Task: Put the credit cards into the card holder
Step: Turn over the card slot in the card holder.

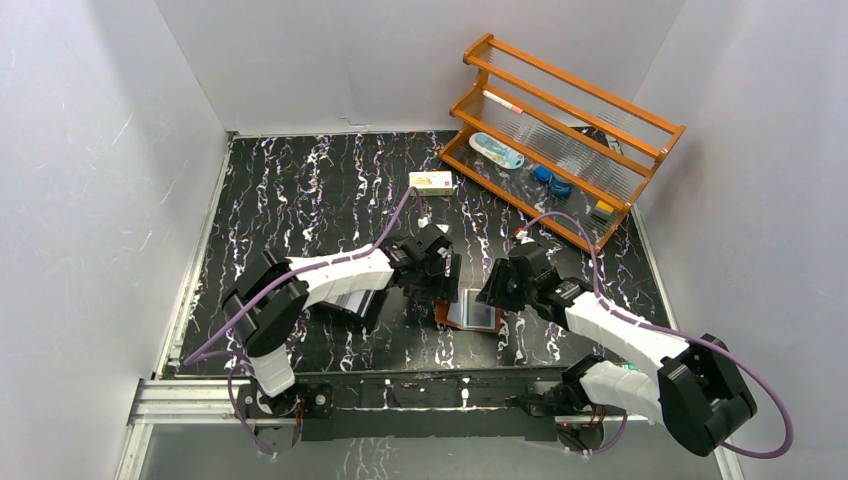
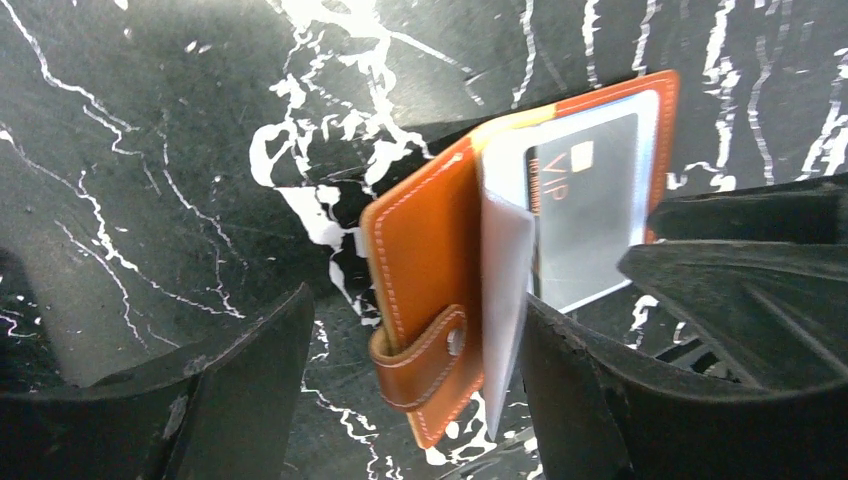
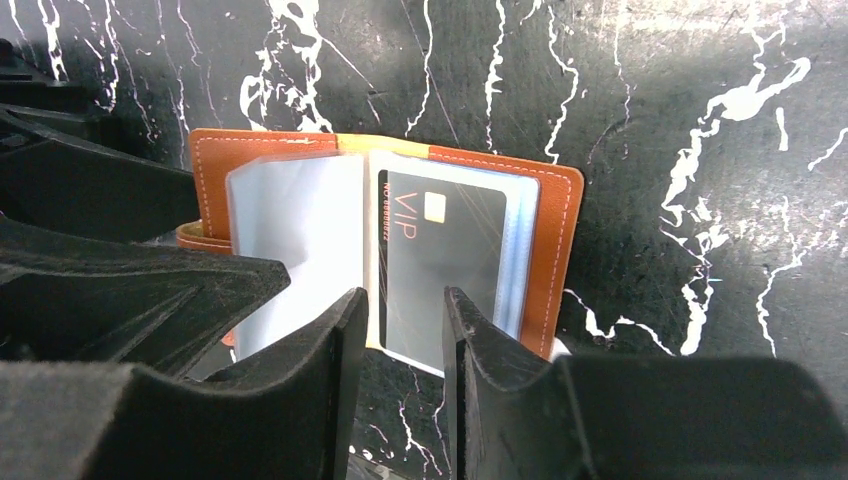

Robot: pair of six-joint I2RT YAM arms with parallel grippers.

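Black marble table (image 1: 300,190) with white veins, closed in by plain white walls. The card holder (image 3: 560,230) lies open close to the middle of the near edge, between my two arms. One dark credit card (image 3: 440,260) sits in its clear pocket on the right half, with the near end sticking out.

My left gripper (image 2: 415,320) has the jaws wide apart, one on each side of the cover with the snap tab (image 2: 425,355), gripping nothing. My right gripper (image 3: 405,295) has the jaws only a little apart, just over the near edge of the card. I cannot tell if they touch it.

I judge the card light, stiff and slippery, so it is best to take it by the free near edge and push it flat. The holder is light and will slide, and the clear sleeves (image 3: 295,240) are floppy, so the cover needs holding down.

My left arm covers the black tray (image 1: 352,305), so I cannot see the other cards there.
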